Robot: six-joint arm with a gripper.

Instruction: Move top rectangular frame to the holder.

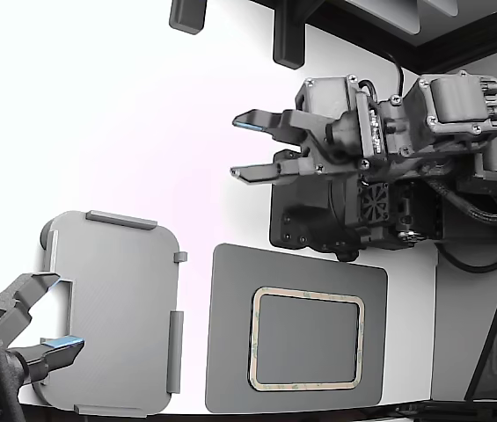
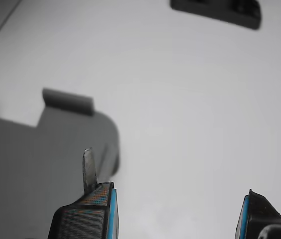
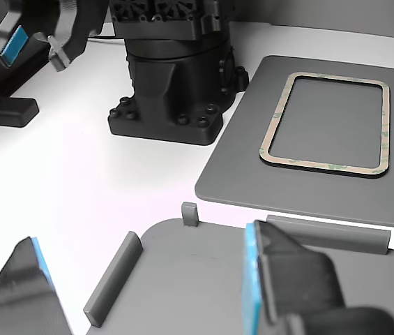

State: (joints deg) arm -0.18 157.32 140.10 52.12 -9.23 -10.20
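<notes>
- Far at the exterior view's left: a second arm's gripper [image 1: 62,310], blue-padded fingers spread, over the notched edge of the holder [image 1: 116,299], with nothing between them.
- Next to the right: that holder, a light grey rounded tray, flat on the white table [image 1: 125,114], with raised tabs along its edges and nothing lying in it.
- Just beside the holder, further right: a dark grey mat [image 1: 230,352], flat on the table, apart from the tray by a narrow strip of white.
- On the mat, toward its right part: the top rectangular frame [image 1: 308,293], a thin beige outline with faint greenish specks and a hollow centre, lying flat, clear of both grippers and outside the holder.
- Beyond the mat in the exterior view, above the frame in the picture: the gripper [image 1: 244,147] of the wrist-camera arm, pointing toward the view's left, fingers spread wide and holding nothing, over bare table and well apart from the frame.
- In the wrist view: the same spread fingertips with blue pads, a thin metal blade beside one pad, and a rounded corner of the holder with one tab past them.
- Right of the gripper: the arm's black base [image 1: 318,229], standing at the far edge of the mat.
- Height of the gripper over the table: cannot tell.
</notes>
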